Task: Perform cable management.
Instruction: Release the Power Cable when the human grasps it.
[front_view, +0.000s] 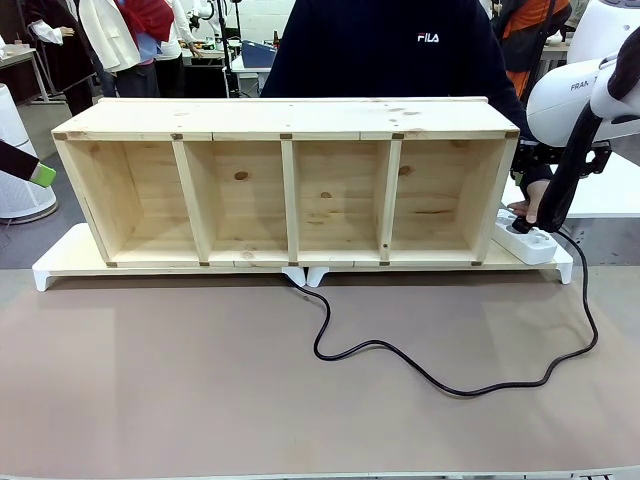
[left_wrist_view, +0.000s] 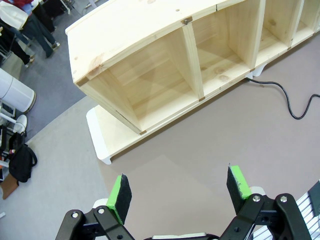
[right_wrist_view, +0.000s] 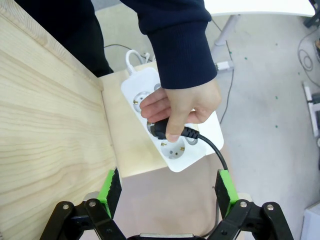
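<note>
The cable (front_view: 440, 383) is thin, black and glossy. It runs from under the shelf's middle, loops over the brown mat and climbs at the right to its plug (right_wrist_view: 159, 130). A person's hand (right_wrist_view: 181, 106) grips that plug at a socket of the white power strip (right_wrist_view: 176, 150). My right gripper (right_wrist_view: 167, 192) hovers open just above the strip's near end, a short way from the hand, holding nothing. My left gripper (left_wrist_view: 179, 189) is open and empty over the mat, well short of the shelf's left end. The cable (left_wrist_view: 283, 93) lies far from it.
A long wooden shelf (front_view: 290, 190) with several open compartments lies on white risers (front_view: 60, 262) across the table. The person in a dark sweater (front_view: 400, 50) stands behind it. My right arm (front_view: 575, 95) hangs over the table's right end. The brown mat (front_view: 200, 380) spreads out in front.
</note>
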